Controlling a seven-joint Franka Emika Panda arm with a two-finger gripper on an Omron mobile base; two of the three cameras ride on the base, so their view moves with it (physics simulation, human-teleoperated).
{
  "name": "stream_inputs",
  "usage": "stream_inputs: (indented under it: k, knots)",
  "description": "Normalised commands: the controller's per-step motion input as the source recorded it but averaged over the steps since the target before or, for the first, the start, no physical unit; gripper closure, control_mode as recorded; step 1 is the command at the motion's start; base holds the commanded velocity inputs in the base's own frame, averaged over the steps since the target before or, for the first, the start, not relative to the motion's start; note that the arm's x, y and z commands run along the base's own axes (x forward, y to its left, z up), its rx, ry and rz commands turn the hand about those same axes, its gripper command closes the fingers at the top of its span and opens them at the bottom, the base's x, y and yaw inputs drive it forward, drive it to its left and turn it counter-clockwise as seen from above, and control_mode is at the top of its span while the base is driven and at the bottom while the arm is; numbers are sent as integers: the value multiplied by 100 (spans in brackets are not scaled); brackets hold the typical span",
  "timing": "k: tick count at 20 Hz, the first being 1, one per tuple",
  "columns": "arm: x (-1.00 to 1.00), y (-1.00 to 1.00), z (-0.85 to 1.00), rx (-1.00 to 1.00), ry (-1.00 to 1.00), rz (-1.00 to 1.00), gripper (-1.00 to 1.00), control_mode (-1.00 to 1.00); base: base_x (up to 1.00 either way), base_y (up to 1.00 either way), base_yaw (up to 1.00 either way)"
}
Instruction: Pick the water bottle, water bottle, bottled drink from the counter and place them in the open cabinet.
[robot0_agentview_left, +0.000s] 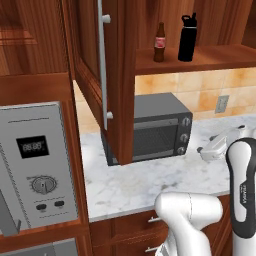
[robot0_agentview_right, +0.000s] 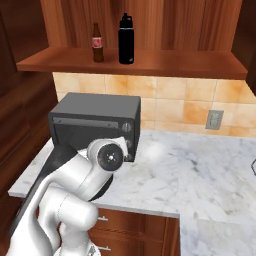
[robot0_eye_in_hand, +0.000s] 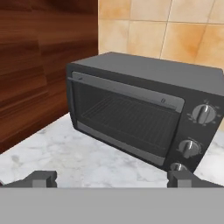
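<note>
Black and brown sit together on the cabinet shelf (robot0_agentview_left: 220, 59): one water bottle (robot0_agentview_left: 188, 38) stands upright near the shelf's front edge, and the bottled drink (robot0_agentview_left: 159, 43), shorter, with its red label, stands upright just to its left, near it but apart. The right base view shows the same pair, bottle on the right and drink on the left. Only one black bottle can be seen in these pictures. The cabinet door (robot0_agentview_left: 102, 75) hangs open, its long silver handle (robot0_agentview_left: 103, 65) facing the camera, and its lower edge comes down in front of the toaster oven (robot0_agentview_left: 160, 127).

That dark grey oven rests on the marble counter (robot0_agentview_left: 135, 185) against the tan tiled wall (robot0_agentview_right: 170, 95), with an outlet (robot0_agentview_right: 214, 120) further along.

The claw (robot0_eye_in_hand: 113, 178) is spread as wide as it goes and grasps nothing. In the hand view its two dark fingertips (robot0_eye_in_hand: 41, 178) stand far apart at the bottom, one at each side, with bare marble between them, touching no object. The hand looks straight at the oven's glass door and its knobs, low over the counter and near the oven's front. In the right base view the white arm (robot0_agentview_right: 75, 185) bends across the lower left, in front of the oven's lower part.
</note>
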Motion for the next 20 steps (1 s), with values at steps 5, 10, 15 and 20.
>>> stream_inputs:
  k: [5, 10, 15, 20]
  knots:
    - [0, 0, 0, 0, 0, 0, -100, -100, 0, 0, 0]
    - [0, 0, 0, 0, 0, 0, -100, -100, 0, 0, 0]
    - [0, 0, 0, 0, 0, 0, -100, 100, -14, 0, 0]
    - [0, 0, 0, 0, 0, 0, -100, 100, -68, 0, 0]
